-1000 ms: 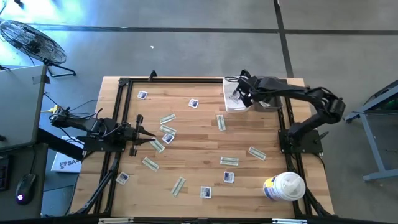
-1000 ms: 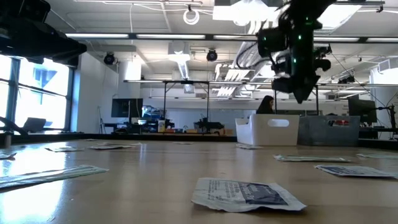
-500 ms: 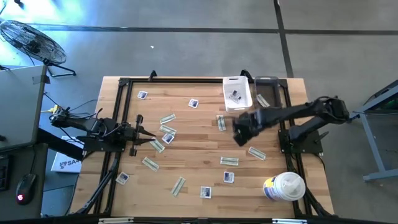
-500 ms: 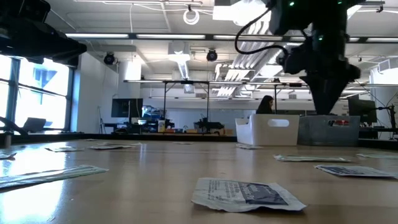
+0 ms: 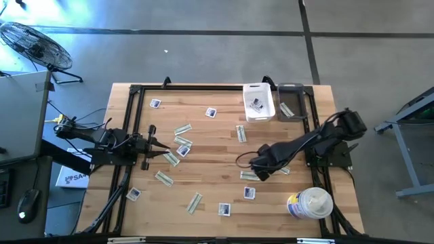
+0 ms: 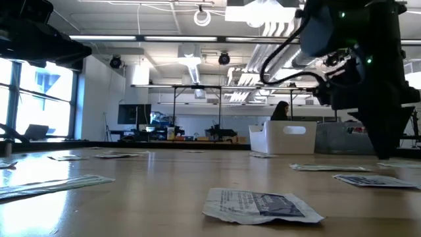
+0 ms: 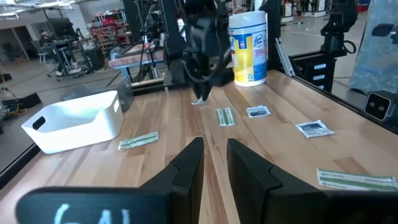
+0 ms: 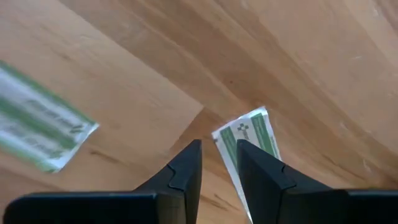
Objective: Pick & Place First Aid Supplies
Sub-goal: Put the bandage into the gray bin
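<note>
Swinging away from the white bin point(image 5: 258, 102) at the far edge, my right fingers point(image 8: 217, 163) dropped toward mid-bench, a narrow gap between them, empty, over a green strip packet point(image 8: 247, 142). It looked light, flat and limp; I'd pinch its near end. My left fingers point(image 7: 214, 163) waited, barely parted, near the left edge.

Legible text: canister point(image 7: 248, 48) label reads "Lysol"; packet point(image 6: 262, 204) print too small or blurred to read.

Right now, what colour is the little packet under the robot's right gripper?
White with green stripes; the strip packet shows best in the right wrist view.
</note>
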### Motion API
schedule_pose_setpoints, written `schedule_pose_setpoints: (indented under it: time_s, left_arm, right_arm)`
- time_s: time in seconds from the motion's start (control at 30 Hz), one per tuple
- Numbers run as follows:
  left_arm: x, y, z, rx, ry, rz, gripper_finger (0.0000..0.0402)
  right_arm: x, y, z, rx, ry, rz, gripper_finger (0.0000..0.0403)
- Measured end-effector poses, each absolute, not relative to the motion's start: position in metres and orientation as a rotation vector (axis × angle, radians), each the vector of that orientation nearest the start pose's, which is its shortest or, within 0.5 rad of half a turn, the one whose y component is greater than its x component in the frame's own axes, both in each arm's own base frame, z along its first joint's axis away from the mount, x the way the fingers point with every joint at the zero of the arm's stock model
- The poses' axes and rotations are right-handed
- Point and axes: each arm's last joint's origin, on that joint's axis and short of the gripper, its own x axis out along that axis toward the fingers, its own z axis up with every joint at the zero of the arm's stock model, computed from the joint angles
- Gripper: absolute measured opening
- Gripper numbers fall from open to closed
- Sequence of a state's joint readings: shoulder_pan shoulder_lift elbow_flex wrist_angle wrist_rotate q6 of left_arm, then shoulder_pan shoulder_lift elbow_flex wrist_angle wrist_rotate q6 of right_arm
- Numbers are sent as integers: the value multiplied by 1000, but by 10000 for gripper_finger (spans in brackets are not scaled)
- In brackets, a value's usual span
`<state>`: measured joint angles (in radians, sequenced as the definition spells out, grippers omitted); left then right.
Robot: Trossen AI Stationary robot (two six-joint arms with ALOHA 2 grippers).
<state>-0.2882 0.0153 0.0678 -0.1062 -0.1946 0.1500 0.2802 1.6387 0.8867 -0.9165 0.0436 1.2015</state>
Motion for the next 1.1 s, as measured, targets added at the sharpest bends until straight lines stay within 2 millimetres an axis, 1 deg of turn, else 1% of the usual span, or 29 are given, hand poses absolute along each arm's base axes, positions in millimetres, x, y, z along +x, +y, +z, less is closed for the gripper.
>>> schedule_pose_setpoints:
  time_s: [0.07,0.2,0.5,0.67,0.77,0.87,0.97,1.1]
  left_arm:
    - [91,-21,175,162,45,-98,69]
    - [91,-21,175,163,45,-97,69]
    - [91,-21,175,163,45,-97,69]
    - [91,-21,175,163,45,-97,69]
    - [91,-21,175,162,45,-98,69]
    - [91,-21,175,163,45,-98,69]
    - [91,-21,175,162,45,-98,69]
    - [91,-21,175,163,45,-97,69]
  right_arm:
    - [240,67,143,635,1503,-809,94]
    - [241,64,143,646,1492,-829,94]
    - [244,55,143,735,1488,-873,94]
    - [244,55,143,771,1488,-890,91]
    - [243,55,141,800,1484,-901,82]
    - [241,55,133,844,1482,-870,68]
    - [236,54,124,870,1470,-845,50]
    - [234,54,123,869,1460,-848,21]
